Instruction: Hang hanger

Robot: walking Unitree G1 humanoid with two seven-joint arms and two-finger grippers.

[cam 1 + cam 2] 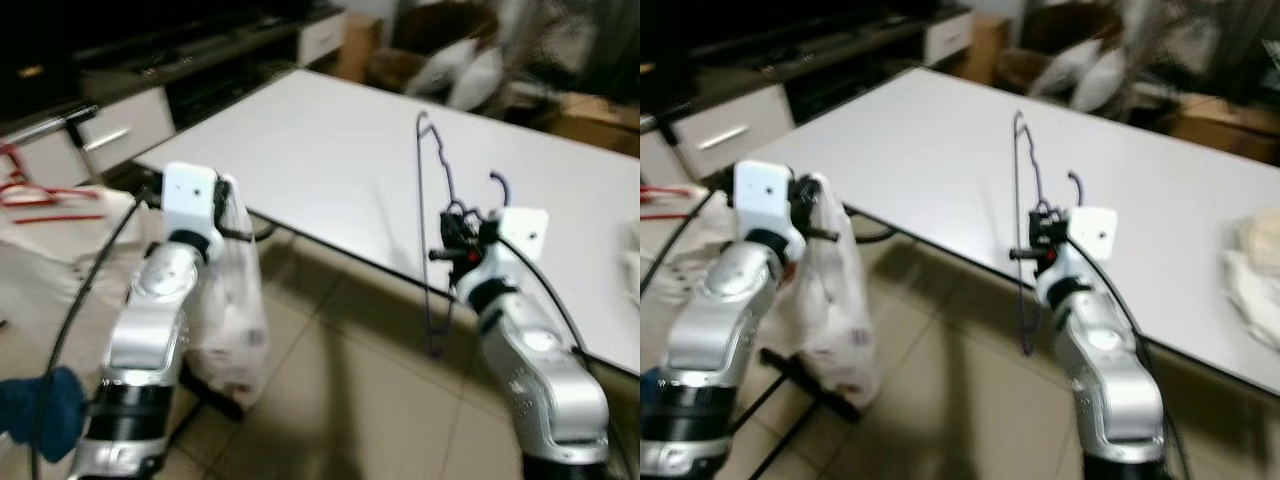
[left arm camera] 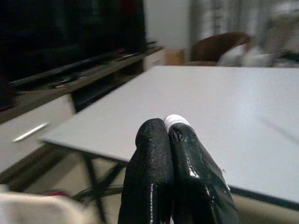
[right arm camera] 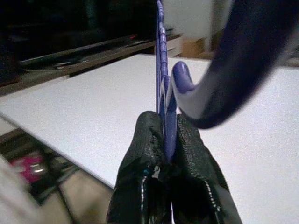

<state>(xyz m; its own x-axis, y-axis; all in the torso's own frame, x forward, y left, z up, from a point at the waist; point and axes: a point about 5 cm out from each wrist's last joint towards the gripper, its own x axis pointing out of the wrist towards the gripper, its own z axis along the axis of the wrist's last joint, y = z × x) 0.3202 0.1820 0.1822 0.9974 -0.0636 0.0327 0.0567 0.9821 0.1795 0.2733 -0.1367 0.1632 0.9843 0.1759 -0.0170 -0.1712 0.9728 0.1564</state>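
So the right gripper [image 3: 166, 128] has its jaws clamped tight on a thin purple hanger [image 1: 424, 220], pinching the wire between both black fingers [image 3: 148, 140]. From the head views the hanger stands roughly upright, turned edge-on, its long side running from up over the white bench [image 1: 340, 150] down past the bench's near edge toward the tiled floor [image 1: 350, 400]. Its hook [image 1: 498, 183] curls up just beside the right wrist, and in the right wrist view that hook is a big blurry purple curve close to the lens.

The left gripper [image 2: 172, 133] has its jaws pressed fully together with nothing between them, pointing toward the bench's corner. A white plastic bag [image 1: 232, 310] hangs right next to the left arm, though I can't tell what it's hanging from.

Off to the robot's left there's a red hanger [image 1: 40, 192] lying on something pale, and white drawers [image 1: 120, 130] sit behind it. Head views are pretty blurry overall.
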